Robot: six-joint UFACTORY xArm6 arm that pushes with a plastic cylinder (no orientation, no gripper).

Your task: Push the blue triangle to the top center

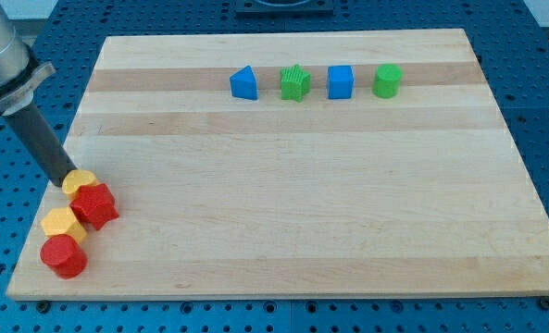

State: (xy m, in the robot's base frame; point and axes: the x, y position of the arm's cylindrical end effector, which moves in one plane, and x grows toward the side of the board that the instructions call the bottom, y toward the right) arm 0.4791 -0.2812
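Nearest us, at the view's bottom left corner of the bench [283, 231], sits a cluster of four blocks: a red cylinder [63, 256] lowest, a yellow block [62, 224] just above it, a red block [94, 204] to the view's right of that, and a second yellow block [79, 181] at the top of the cluster. Our tip [68, 178] rests against that upper yellow block on its left side, the dark rod slanting up toward the view's top left. We carry no jaws, so there is no spread or pinch to report.

Far from our tip, toward the view's top and well to its right, four blocks stand in a row, spaced apart. The blue triangle [244, 83] is the leftmost; its apex points toward the view's top, its base facing the view's bottom, and we cannot make out a clear long axis. Then come a green block [294, 83], a blue cube [340, 81] and a green cylinder [387, 80].

We see no containers on the bench.
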